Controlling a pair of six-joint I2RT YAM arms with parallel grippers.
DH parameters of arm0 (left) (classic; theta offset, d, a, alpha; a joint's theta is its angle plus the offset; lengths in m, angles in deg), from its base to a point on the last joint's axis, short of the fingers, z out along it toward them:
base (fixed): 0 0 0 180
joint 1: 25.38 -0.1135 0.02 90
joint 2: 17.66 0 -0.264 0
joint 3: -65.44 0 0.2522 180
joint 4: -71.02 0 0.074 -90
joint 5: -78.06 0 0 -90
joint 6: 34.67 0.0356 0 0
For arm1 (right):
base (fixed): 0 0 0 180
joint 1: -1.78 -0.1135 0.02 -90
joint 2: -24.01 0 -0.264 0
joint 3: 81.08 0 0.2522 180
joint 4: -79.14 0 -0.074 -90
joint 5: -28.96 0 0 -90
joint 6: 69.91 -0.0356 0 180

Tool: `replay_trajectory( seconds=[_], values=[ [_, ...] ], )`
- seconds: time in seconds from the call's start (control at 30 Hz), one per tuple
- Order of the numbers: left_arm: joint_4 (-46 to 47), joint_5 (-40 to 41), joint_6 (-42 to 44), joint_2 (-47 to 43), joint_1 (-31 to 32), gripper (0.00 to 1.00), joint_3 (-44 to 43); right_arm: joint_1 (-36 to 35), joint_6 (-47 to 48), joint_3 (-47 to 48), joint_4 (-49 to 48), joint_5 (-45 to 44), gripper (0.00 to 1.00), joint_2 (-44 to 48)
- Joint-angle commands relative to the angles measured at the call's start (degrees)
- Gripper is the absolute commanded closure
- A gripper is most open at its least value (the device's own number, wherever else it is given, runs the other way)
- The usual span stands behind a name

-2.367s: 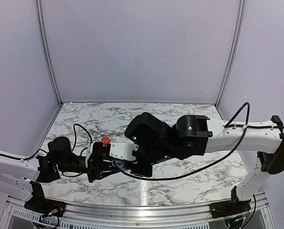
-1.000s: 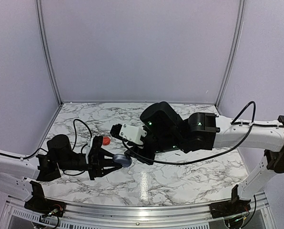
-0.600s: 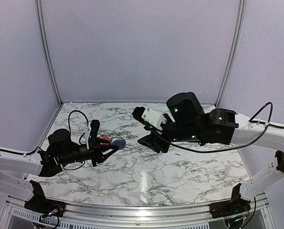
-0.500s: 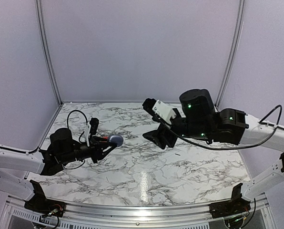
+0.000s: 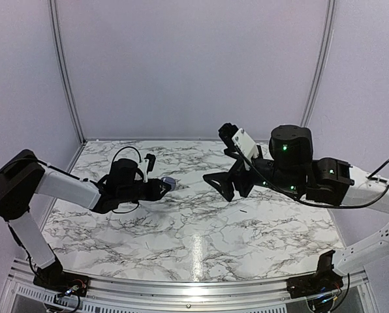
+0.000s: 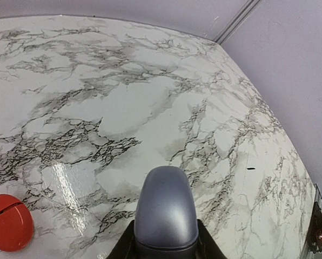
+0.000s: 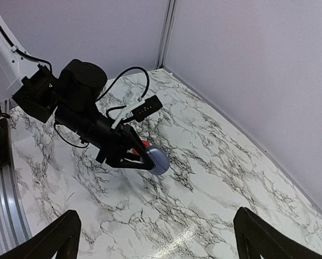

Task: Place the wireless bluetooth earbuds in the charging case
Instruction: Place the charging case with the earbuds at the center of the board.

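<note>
Our left gripper was clamped narrowly on the charging case, a smooth silvery-grey pebble with its lid shut. In the left wrist view the case stood between the two dark fingers, its rounded end pointing away from the wrist and out over the marble table. With the lid closed, we could not see inside, so we could not tell whether the earbuds were in it. From above, we saw the left arm stretched low across the left half of the table, the case at its tip close to the surface. The case did not touch the marble.

Just beside the held case lay a red rounded shell with a dark seam line across it. It rested on the table to the left of the gripper in the wrist view, and in the right wrist view it showed as a red sliver behind the case.

Our right gripper was spread wide and held nothing. Its fingers framed the bottom corners of its own view. It hung high over the right half of the table, well apart from the left gripper and turned toward it.
</note>
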Motion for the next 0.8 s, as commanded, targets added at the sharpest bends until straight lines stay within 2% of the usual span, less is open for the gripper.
replay_trajectory(
  seconds=[0.0, 0.17, 0.37, 0.63, 0.73, 0.77],
  values=[
    [-4.27, -0.53, -2.72, 6.99, -0.79, 0.96, -5.62, 0.43, -2.52, -0.50, -1.81, 0.08, 0.01, 0.76],
    [-5.50, -2.73, -5.21, 13.20, -2.14, 0.94, -9.81, 0.52, -3.72, -1.48, -2.28, 0.75, 0.01, 0.95],
    [-9.42, -2.04, -5.75, 15.61, -2.52, 0.88, -11.54, 2.58, -7.66, -3.16, -2.89, 4.95, 0.01, 0.22],
    [-15.96, 0.28, -4.09, 14.91, -2.98, 0.56, -12.77, 6.75, -12.58, -6.69, -6.85, 13.57, 0.01, -1.07],
    [-17.97, 0.68, -3.11, 11.60, -2.99, 0.37, -13.08, 9.32, -14.73, -7.78, -8.37, 17.29, 0.01, -1.09],
    [-18.69, 0.96, -2.68, 10.16, -2.98, 0.26, -13.15, 10.40, -15.69, -8.21, -8.86, 18.82, 0.01, -1.20]
  ],
)
